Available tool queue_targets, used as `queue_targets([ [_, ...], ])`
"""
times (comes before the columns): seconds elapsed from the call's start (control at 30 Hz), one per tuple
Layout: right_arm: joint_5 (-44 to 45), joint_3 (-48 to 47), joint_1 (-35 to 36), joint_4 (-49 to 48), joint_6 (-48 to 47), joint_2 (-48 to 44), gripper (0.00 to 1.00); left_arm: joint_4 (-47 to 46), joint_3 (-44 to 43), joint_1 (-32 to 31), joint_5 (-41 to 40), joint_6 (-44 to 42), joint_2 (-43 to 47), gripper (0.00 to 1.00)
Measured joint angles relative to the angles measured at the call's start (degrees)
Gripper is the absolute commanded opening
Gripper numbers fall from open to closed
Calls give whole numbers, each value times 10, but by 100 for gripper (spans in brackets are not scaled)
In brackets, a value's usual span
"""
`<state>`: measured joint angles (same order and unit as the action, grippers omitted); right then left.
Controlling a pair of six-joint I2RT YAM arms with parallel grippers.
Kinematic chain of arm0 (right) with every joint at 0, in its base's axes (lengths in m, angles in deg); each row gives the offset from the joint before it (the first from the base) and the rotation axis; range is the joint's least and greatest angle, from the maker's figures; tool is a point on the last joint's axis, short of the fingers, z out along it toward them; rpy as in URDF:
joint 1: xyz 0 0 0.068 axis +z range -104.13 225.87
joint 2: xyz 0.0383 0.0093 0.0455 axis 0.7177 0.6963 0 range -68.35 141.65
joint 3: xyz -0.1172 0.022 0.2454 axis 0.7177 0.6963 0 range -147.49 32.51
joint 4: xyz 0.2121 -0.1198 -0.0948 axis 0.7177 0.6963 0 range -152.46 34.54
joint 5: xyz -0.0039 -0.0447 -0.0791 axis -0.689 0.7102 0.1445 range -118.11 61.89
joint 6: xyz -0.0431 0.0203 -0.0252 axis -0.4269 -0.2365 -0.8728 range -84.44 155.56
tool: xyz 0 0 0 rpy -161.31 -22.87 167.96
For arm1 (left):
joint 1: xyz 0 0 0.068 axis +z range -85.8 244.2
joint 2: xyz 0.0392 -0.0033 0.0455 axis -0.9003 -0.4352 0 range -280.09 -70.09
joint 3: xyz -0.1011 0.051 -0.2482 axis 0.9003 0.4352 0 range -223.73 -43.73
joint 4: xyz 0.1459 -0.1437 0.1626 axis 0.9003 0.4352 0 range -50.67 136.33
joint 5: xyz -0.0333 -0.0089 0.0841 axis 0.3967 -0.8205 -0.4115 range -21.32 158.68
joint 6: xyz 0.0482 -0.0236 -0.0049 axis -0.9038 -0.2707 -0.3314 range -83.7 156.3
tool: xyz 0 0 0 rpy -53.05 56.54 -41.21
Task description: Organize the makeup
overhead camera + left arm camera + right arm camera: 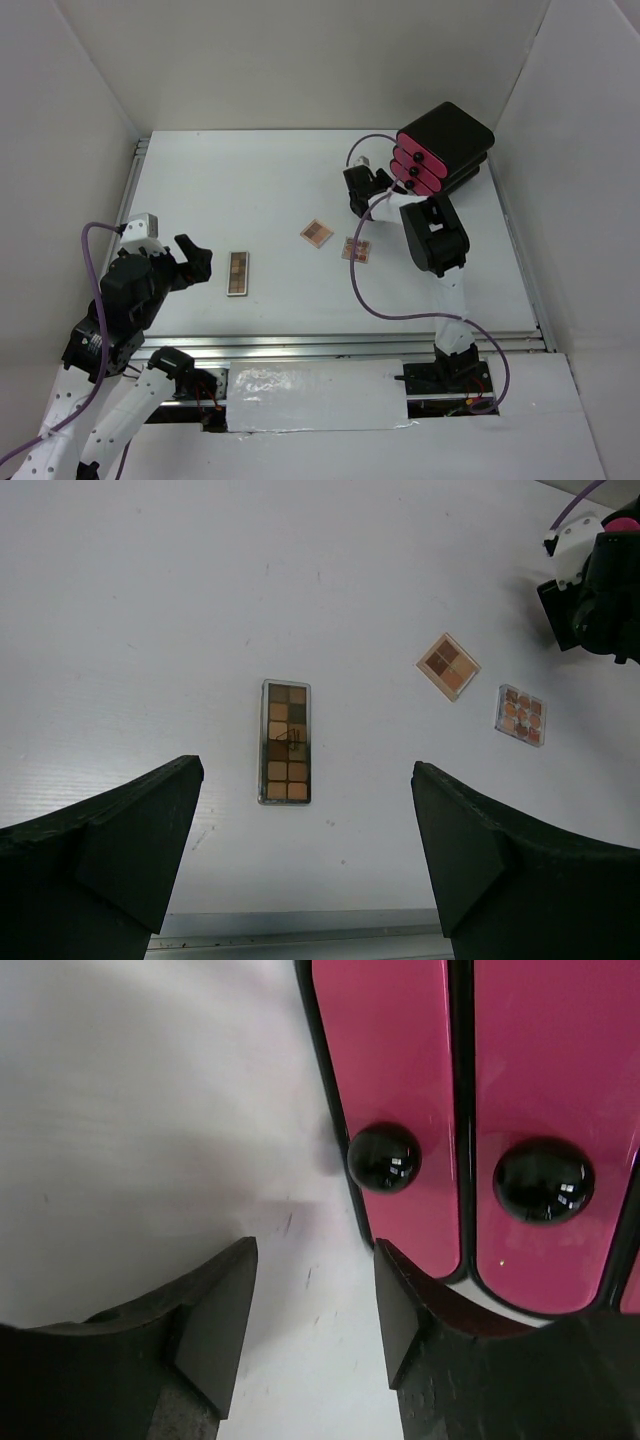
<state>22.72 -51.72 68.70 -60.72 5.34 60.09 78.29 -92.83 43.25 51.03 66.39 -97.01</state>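
Your makeup is all out on the surface point(250, 190), and none of it is put away yet. The long brown palette point(238, 273) lies farthest from the drawer box point(445, 150), well apart from it, over by the left arm. One square palette point(316, 233) sits roughly midway between that palette and the box. The second square palette point(356, 249) is the nearest to the box, just beside the right arm's purple cable point(372, 305). No brushes or pencils show in any view. So I'd call this the very start: three pieces to move, and the pink drawers point(395, 1080) all look shut.

Your right end effector point(315, 1260) is at the box's front, jaws partly parted and gripping nothing. It sits just short of the black knob point(384, 1157) on the drawer nearest the surface. Your left end effector point(190, 262) hovers beyond the long palette, on the side away from the box, spread wide and empty.

Mind that cable loop beside the nearest palette, because it could snag or drag it. Your right forearm also hangs over the space in front of the box.
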Motion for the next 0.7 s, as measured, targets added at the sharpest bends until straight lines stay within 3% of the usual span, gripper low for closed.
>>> queue_targets([
  [0.23, 17, -27, -4, -67, -75, 35, 64, 0, 0, 0, 0, 0, 1, 99],
  [0.7, 64, -29, -29, -208, -192, 81, 60, 0, 0, 0, 10, -1, 2, 99],
])
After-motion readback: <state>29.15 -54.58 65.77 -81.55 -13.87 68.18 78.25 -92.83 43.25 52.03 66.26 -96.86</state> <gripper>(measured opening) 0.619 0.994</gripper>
